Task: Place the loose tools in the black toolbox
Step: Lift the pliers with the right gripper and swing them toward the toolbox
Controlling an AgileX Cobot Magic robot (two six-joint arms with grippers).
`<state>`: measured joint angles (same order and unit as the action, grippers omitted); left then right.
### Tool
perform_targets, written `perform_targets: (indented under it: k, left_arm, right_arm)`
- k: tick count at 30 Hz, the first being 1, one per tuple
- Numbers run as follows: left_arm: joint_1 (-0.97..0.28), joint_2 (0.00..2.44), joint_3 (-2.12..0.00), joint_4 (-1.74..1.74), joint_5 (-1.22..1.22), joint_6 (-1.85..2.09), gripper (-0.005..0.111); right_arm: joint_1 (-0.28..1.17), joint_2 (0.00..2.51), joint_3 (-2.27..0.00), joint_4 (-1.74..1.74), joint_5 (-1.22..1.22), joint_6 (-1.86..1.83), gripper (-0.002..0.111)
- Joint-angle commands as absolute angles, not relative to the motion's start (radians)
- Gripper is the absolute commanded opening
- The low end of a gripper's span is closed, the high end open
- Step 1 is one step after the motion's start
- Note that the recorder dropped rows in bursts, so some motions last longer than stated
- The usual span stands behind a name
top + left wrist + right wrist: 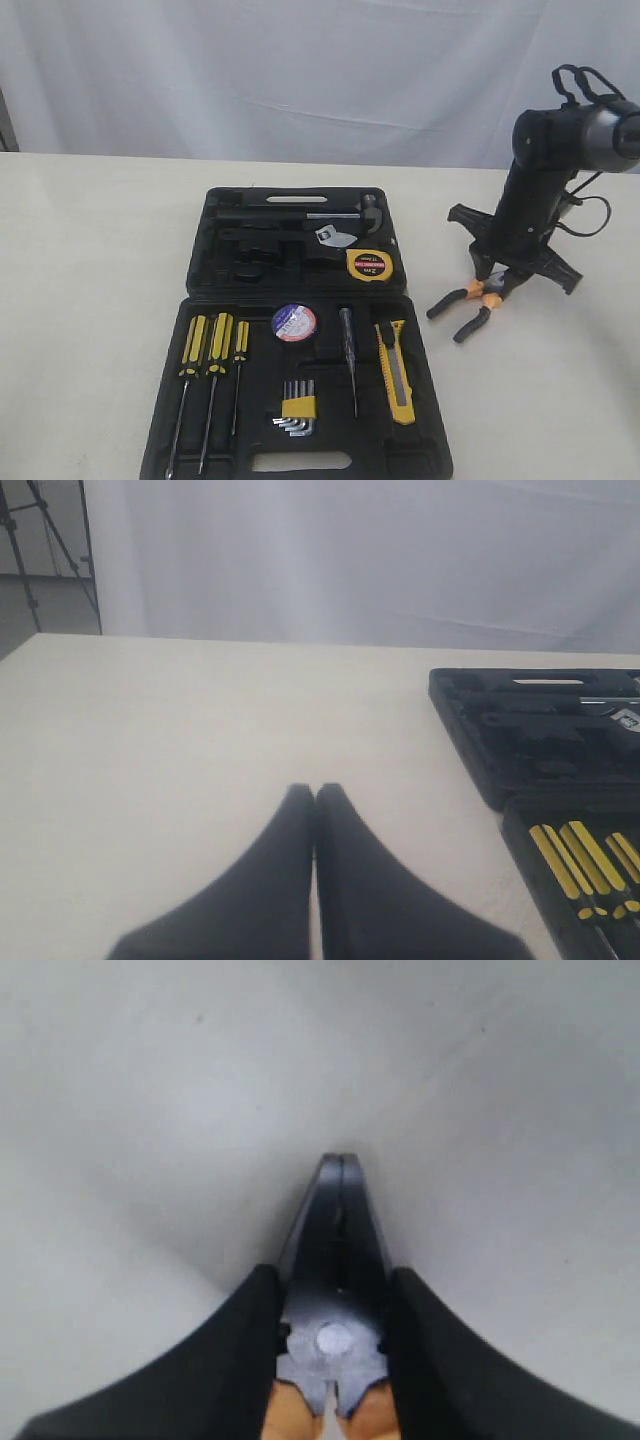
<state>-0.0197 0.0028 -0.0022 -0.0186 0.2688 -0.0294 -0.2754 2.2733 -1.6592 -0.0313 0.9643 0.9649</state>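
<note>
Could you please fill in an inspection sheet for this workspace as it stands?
Surface: pale table, carrying the open black toolbox.
Job's things: tape measure, tape roll and utility knife sit in toolbox recesses; pliers are outside, to its right, in the right gripper.
Clutter: nothing seen.
Grippers: right gripper shut on pliers; left gripper shut, empty, over the table.
Cables: black cable loops beside the right arm.
Surroundings: white curtain behind.
</note>
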Motion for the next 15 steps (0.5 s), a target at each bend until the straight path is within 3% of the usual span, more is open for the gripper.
perform_targets:
  k: [1, 15]
  left_arm:
    - [-0.022, 0.0, 0.0, -0.021, 0.269, -0.03, 0.0]
    - [-0.022, 0.0, 0.0, -0.021, 0.269, -0.03, 0.0]
  right_arm:
    - [-0.285, 2.275, -1.661, -0.051, 0.919, 1.06, 0.0]
    - [-0.285, 2.275, -1.661, -0.107, 0.917, 1.054, 0.0]
